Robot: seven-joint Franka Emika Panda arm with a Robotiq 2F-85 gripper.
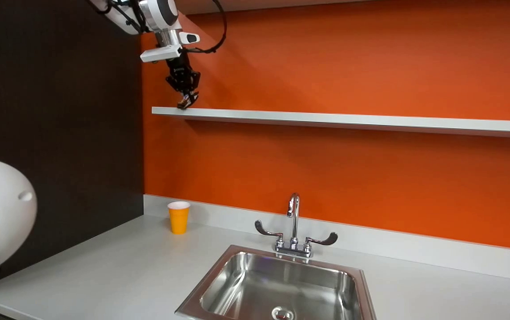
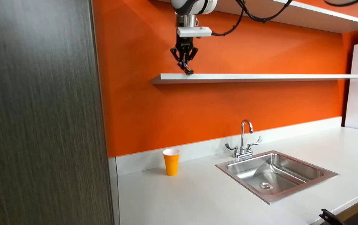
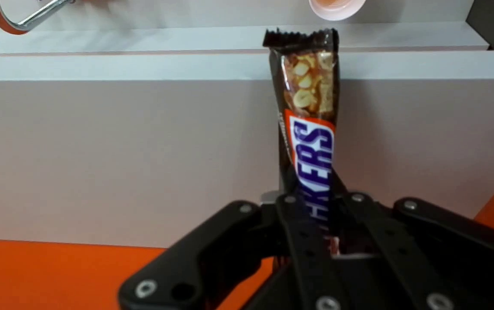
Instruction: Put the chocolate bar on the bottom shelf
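Fingers (image 3: 309,262) are pinching the chocolate bar (image 3: 307,120); wrist view shows "KERS" on it, gripped end hidden. Bar tilts free end down, right at the front edge of the bottom shelf (image 1: 326,118), near one end of it, in both exterior views. Can't tell if bar touches shelf. Yellow-orange cup (image 2: 171,164) is upright on the tabletop (image 2: 166,200), below the shelf. Sink (image 2: 247,184) and faucet (image 1: 294,231) sit well apart from cup.
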